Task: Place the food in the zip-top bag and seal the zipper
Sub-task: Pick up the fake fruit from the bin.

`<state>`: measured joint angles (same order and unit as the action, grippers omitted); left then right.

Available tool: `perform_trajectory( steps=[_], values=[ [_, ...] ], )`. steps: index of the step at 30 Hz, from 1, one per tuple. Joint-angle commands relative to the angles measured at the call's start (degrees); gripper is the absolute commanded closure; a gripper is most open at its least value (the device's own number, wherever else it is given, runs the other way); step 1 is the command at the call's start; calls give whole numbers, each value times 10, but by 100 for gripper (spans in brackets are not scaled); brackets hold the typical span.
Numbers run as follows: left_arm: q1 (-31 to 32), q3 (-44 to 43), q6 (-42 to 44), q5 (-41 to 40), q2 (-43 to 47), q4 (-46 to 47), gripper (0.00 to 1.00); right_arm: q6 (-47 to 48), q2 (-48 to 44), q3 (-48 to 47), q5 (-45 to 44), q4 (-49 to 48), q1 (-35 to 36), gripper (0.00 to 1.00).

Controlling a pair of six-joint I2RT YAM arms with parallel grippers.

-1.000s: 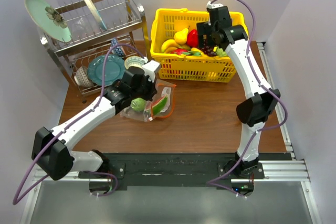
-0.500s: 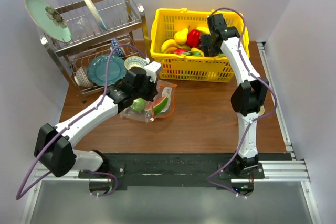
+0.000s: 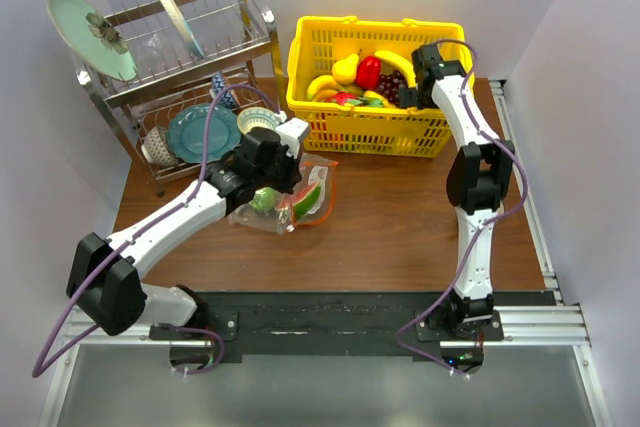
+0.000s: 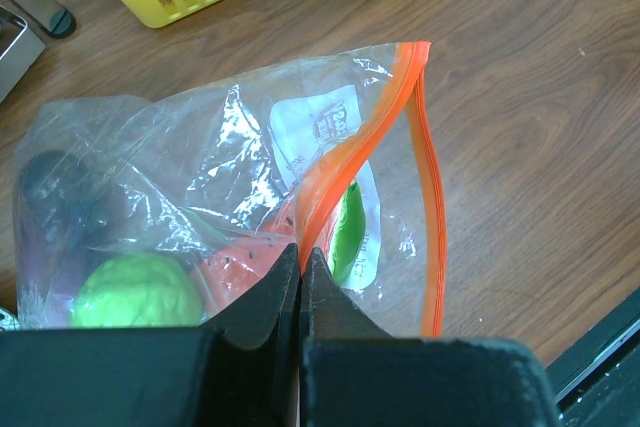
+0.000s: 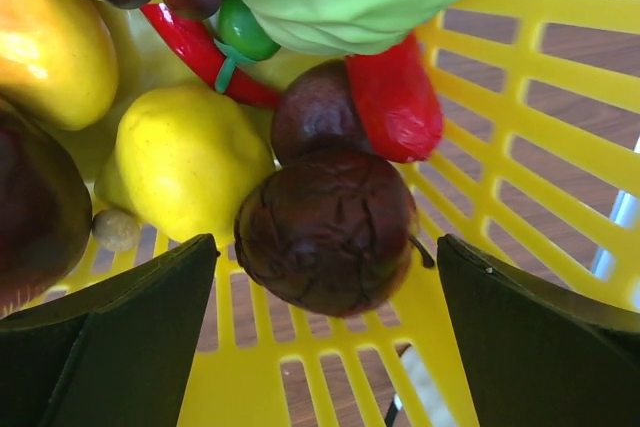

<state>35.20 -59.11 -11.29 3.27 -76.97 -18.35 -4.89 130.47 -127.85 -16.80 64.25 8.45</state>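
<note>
Over the last second the right hand [image 5: 325,243] is sinking into the right end of the yellow basket [image 3: 375,132] at the bench's far edge, now spread wide astride a dark round fruit [image 5: 320,212]. The left hand [image 4: 300,277] is staying pinched on the zipper [image 4: 345,162]. The bag [image 3: 305,202] is lying left of centre, mouth gaping, green piece [image 4: 135,292] inside. Another pick looks close.

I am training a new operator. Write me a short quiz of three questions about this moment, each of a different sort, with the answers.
1. True or false: the left gripper is shut on the zipper.
2. Which piece shows between the open fingers of the right gripper in the yellow basket? A) a dark brown round fruit; B) a blue plate; C) a spoon.
3. Fill in: the round green piece lies inside the ____.
Key: 1 true; 2 A; 3 zip-top bag.
</note>
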Motion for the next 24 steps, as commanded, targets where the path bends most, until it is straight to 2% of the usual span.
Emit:
perform_trajectory(
  steps=[1, 2, 3, 5, 6, 7, 11, 14, 18, 24],
  values=[
    [-4, 0, 8, 5, 2, 18, 100, -14, 17, -10, 32, 32, 1, 20],
    [-6, 0, 8, 5, 4, 19, 100, -14, 20, -12, 32, 33, 1, 23],
    [-6, 0, 8, 6, 4, 18, 100, -14, 19, -13, 34, 33, 1, 33],
    [-6, 0, 8, 9, 3, 18, 100, -15, 13, -4, 38, 26, 0, 37],
    [-5, 0, 8, 9, 4, 19, 100, -15, 8, -1, 41, 24, 1, 54],
    [-6, 0, 8, 9, 3, 19, 100, -15, 4, 7, 41, 18, 1, 58],
    [-6, 0, 7, 10, 3, 19, 100, -13, -29, 13, 61, -1, 0, 63],
    [-6, 0, 7, 10, 3, 19, 100, -10, -55, -18, 93, -2, 1, 64],
    [-6, 0, 7, 11, 3, 17, 100, -15, -93, -52, 152, -18, 1, 61],
    [-7, 1, 7, 7, 8, 16, 100, -47, -197, 22, 239, -125, 1, 60]
  ],
)
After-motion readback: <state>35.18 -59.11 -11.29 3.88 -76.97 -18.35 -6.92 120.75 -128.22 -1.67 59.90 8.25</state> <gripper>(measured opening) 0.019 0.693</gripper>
